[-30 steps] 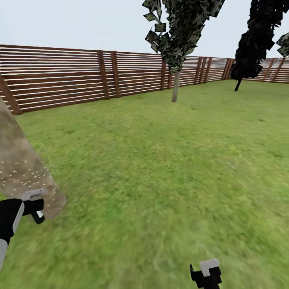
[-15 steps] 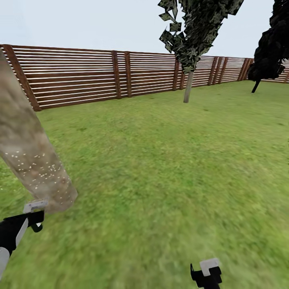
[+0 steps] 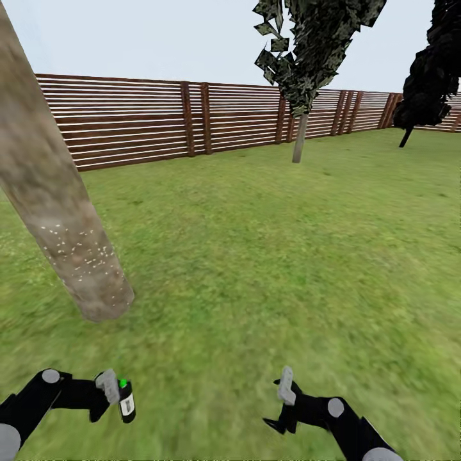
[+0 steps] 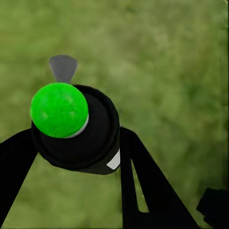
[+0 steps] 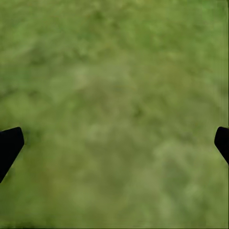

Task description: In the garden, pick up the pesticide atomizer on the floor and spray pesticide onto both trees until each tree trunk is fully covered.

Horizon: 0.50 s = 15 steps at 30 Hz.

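Over grass [image 3: 256, 256], left hand [image 3: 114, 392] grips the atomizer [image 4: 76, 126].

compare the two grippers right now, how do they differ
The left gripper is shut on the black atomizer with its green top; the right gripper is open and holds nothing. The left sits nearer the speckled tree trunk. Both hang low over the grass.
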{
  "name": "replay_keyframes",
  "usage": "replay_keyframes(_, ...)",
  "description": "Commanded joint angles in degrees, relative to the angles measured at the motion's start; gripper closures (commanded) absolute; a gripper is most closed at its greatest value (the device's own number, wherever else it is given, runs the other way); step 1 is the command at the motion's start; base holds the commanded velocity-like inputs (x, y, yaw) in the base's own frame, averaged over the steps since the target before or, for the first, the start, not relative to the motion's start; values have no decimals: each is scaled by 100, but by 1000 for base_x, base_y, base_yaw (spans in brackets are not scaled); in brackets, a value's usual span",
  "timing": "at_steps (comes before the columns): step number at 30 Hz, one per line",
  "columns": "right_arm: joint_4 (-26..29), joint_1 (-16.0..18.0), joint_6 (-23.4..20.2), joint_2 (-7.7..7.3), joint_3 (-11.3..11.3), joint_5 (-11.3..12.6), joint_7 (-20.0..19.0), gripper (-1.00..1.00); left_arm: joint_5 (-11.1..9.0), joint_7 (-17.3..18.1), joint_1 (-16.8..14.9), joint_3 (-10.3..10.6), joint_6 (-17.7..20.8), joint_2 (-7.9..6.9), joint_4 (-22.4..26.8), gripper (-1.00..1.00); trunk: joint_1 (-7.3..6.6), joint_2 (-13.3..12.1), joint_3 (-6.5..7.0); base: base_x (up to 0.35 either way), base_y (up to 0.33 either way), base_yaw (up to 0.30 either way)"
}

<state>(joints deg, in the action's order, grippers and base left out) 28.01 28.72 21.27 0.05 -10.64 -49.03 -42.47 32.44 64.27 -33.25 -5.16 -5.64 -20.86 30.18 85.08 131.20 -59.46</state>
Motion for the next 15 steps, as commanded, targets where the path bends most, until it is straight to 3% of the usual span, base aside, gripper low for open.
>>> replay_keyframes(1, 110, 23, -6, 12, 127, 2, -263, -100, 167, 97, -2, 3, 2, 95, 69, 100, 0, 0, 0, -41, 8, 0)
replay_keyframes(2, 213, 44, -13, 97, 283, 9, -472, -100, 471, 150, -2, 3, 7, 260, 109, 100, 0, 0, 0, -17, 3, 0)
replay_keyframes(4, 293, 61, -23, 267, 389, 13, -612, -100, 1094, 178, 2, -2, 17, 639, 134, 100, 0, 0, 0, -5, 1, 0)
replay_keyframes(5, 303, 68, -25, 288, 398, 15, -628, -100, 1224, 171, 6, -2, 18, 760, 138, 100, 0, 0, 0, 0, 0, 0)
replay_keyframes(9, 292, 72, -28, 302, 409, -5, -637, -100, 1366, 168, -17, 77, 30, 1177, 146, 100, 0, 0, 0, 0, 0, 0)
replay_keyframes(12, 295, 73, -34, 374, 430, -8, -834, -100, 1373, 102, -35, 743, 79, 1311, 146, 100, 0, 0, 0, 0, 0, 0)
replay_keyframes(14, 307, 73, -35, 597, 594, -15, -1007, -100, 1377, 83, -38, 923, 88, 1451, 146, 100, 0, 0, 0, 0, 0, 0)
replay_keyframes(15, 328, 73, -35, 638, 726, -13, -1029, 100, 1378, 80, -36, 947, 89, 1515, 146, 100, 0, 0, 0, 0, 0, 0)
